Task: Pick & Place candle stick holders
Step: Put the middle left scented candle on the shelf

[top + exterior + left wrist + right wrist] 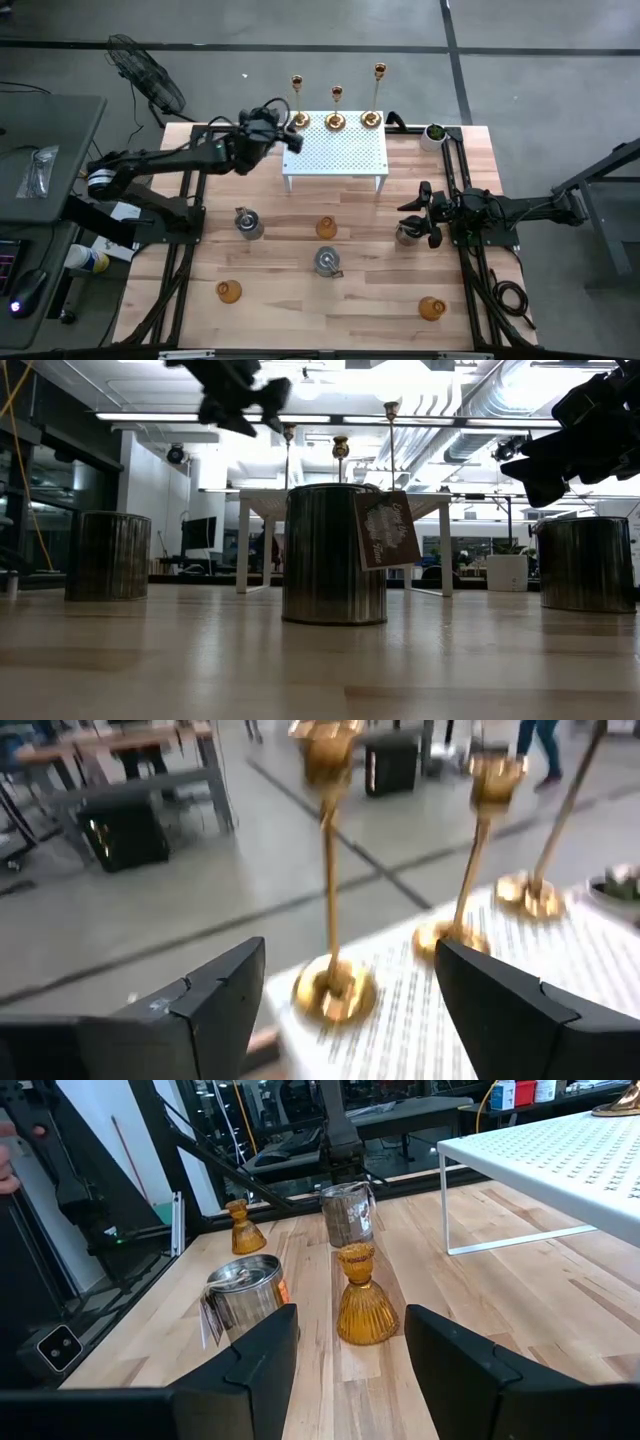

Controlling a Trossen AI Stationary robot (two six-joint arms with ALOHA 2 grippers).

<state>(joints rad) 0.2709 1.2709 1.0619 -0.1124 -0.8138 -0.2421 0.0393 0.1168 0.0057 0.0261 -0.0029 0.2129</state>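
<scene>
— How many holders?
— Three gold sticks [335, 108] on the white rack [335, 152], three silver jars [327, 262], three amber ones [326, 228] on the table [300, 310].
— The left gripper [292, 128]?
— Jaws wide, holding nothing — leftmost gold stick [330, 900] stands beyond its fingers, at twelve o'clock.
— The right gripper [425, 215]?
— Part open, empty, over a jar at three o'clock.

Robotics lab, exposed ceiling ducts [470, 420], workbenches [110, 755], concrete floor [540, 60]
</scene>
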